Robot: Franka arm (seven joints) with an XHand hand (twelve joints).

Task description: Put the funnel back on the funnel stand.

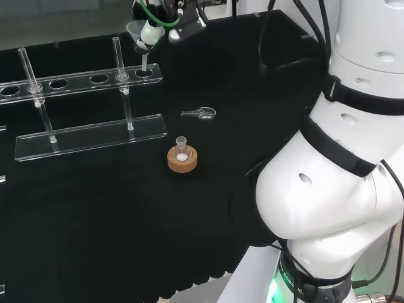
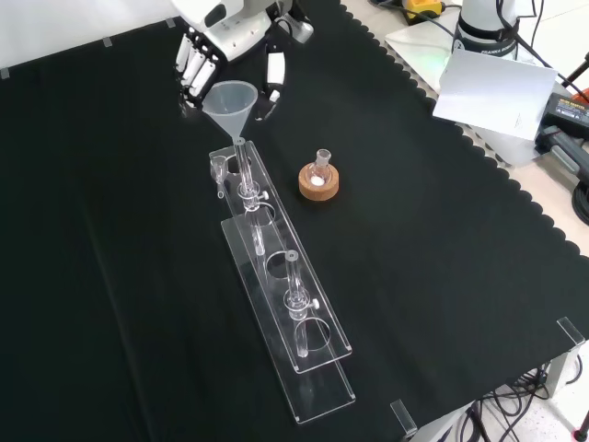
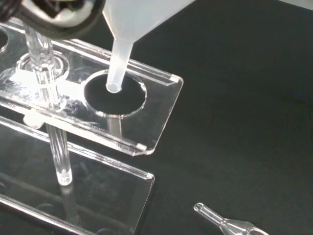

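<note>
Black-clothed bench: hand (image 2: 204, 48) has fingers curled round the cone rim of the light, stiff, slick plastic funnel (image 2: 230, 99), stem tip hovering over the end hole of the clear funnel stand (image 2: 281, 295); best held by the cone.

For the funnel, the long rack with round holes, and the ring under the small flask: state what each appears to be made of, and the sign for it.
Cone-shaped funnel: milky, translucent, matte, probably plastic. Long rack with round holes: clear, glossy sheet with bright edges, likely acrylic, possibly glass. Tan ring under the small flask: dull, grainy brown, seemingly cork.
</note>
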